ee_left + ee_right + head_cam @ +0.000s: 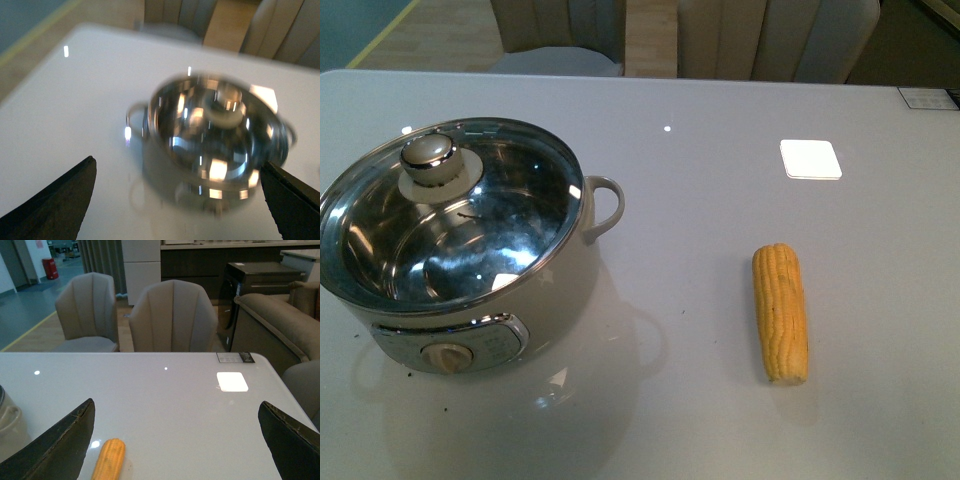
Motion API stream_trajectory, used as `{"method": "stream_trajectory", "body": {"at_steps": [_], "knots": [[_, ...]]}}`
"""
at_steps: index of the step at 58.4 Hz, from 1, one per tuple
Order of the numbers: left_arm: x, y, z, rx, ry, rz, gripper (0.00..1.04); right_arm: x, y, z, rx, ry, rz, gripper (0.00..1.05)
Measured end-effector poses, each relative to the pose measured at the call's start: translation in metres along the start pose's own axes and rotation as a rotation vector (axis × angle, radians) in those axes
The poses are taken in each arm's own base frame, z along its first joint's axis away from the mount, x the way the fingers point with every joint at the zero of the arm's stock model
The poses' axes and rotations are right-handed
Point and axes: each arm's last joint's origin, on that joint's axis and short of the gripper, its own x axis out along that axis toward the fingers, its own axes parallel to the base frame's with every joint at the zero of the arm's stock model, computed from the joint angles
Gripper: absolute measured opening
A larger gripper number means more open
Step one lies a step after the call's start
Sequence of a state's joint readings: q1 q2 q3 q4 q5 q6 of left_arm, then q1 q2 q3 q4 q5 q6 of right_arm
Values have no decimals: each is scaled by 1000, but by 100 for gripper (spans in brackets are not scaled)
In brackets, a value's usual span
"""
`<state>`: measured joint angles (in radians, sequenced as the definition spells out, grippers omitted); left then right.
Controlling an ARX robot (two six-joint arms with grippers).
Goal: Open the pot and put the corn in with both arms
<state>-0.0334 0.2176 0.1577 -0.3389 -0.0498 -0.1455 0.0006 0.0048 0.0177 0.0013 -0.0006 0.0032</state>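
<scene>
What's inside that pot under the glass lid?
Through the glass lid, the pot shows only shiny bare steel and reflections; no food is visible. The knob hides a little. The corn lies outside on the table.

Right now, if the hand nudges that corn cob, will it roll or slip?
The corn is a round cob lying flat on the glossy table, so a sideways nudge would probably roll it. It looks stiff, and its ridged kernel rows should aid grip.
</scene>
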Motion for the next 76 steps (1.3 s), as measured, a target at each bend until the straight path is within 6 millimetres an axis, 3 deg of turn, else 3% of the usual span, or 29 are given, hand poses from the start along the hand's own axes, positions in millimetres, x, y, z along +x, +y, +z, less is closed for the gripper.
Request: {"method": "stream_trajectory", "body": {"at_steps": [6,15,22,32,37,50,62,76], "knots": [[10,-5,2,-35,125,-5,98,0,0,0,0,0,0,96],[32,-16,27,-33,72,-50,98,0,0,0,0,0,0,96],[65,-26,46,5,19,-79,98,0,0,0,0,0,0,96],[117,-46,54,80,-34,-150,98,0,0,0,0,0,0,96],[157,-58,48,145,-66,-154,98,0,0,0,0,0,0,96],[204,-60,19,178,-26,-142,98,0,0,0,0,0,0,96],[231,-58,-4,178,-6,-116,98,0,0,0,0,0,0,96],[245,-60,-20,143,11,-105,98,0,0,0,0,0,0,96]]}}
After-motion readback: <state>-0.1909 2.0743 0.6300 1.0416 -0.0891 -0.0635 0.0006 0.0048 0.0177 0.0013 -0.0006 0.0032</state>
